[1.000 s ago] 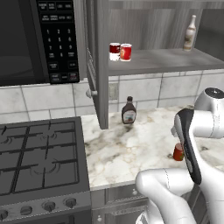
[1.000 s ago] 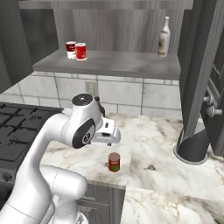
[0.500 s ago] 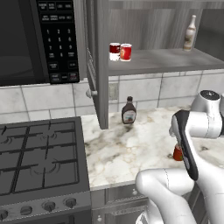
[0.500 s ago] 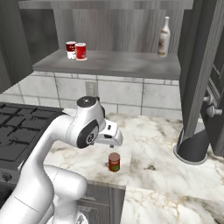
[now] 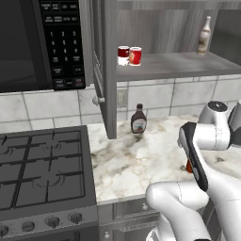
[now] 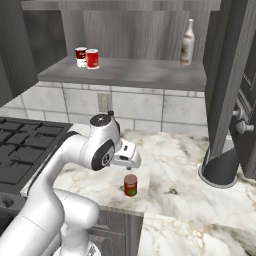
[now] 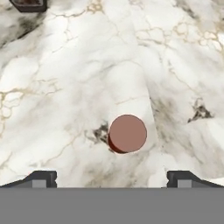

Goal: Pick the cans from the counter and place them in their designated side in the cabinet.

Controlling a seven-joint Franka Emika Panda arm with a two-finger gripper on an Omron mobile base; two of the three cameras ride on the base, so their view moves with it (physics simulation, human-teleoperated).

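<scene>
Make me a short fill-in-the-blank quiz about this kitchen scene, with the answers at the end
1. The can under the gripper stands on the ____.
2. The gripper's jaws are ____.
3. On the cabinet shelf, two cans stand at the left and a ____ stands at the right.
4. The sauce bottle stands ____ on the counter.

Missing words: counter; open; bottle; upright
</scene>
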